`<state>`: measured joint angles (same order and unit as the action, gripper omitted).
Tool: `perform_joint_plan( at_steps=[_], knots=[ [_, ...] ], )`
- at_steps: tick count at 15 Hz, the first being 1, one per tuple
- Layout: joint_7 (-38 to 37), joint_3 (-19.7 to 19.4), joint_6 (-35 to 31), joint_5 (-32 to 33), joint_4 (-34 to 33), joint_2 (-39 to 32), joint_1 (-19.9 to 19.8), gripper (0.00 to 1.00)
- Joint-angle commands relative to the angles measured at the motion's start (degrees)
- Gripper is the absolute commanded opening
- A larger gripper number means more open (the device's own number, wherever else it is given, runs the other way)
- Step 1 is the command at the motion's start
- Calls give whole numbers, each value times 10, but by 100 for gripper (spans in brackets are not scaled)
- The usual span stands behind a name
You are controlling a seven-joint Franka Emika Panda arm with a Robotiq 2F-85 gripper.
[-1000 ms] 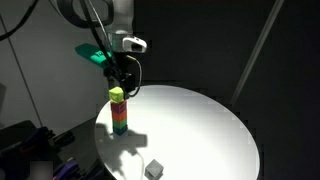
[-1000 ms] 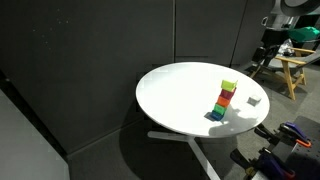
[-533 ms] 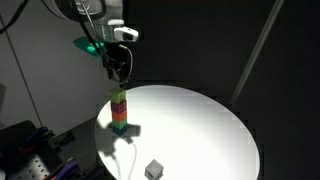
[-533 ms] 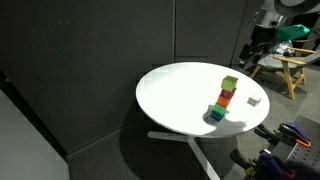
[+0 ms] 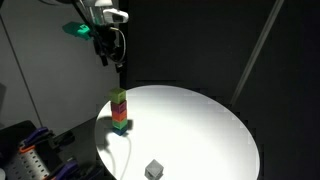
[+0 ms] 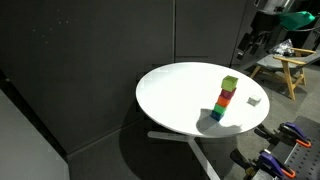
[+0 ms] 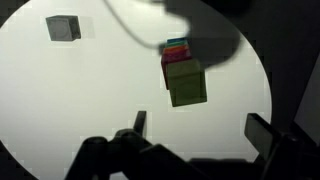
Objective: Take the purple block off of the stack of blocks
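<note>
In the wrist view, the small, pale grey-lavender purple block (image 7: pixel 62 28) lies alone on the round white table (image 7: pixel 60 100). It is well apart from the narrow stack of blocks (image 7: pixel 180 60), which is topped by a yellow-green cube (image 7: pixel 186 85). The black gripper (image 7: pixel 200 128) hangs well above the stack, jaws spread wide and empty. A wooden armchair (image 6: pixel 290 62) stands beyond the table.
</note>
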<state>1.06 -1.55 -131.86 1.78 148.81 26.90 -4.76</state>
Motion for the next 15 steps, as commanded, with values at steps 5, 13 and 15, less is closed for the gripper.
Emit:
perform_joint_plan(
  at_steps=[5,13,15],
  knots=[
    [31,-12,147,-3,7,107,21,100],
    [39,-13,199,2,-1,133,19,100],
    [42,-15,201,2,0,136,20,100]
  ],
)
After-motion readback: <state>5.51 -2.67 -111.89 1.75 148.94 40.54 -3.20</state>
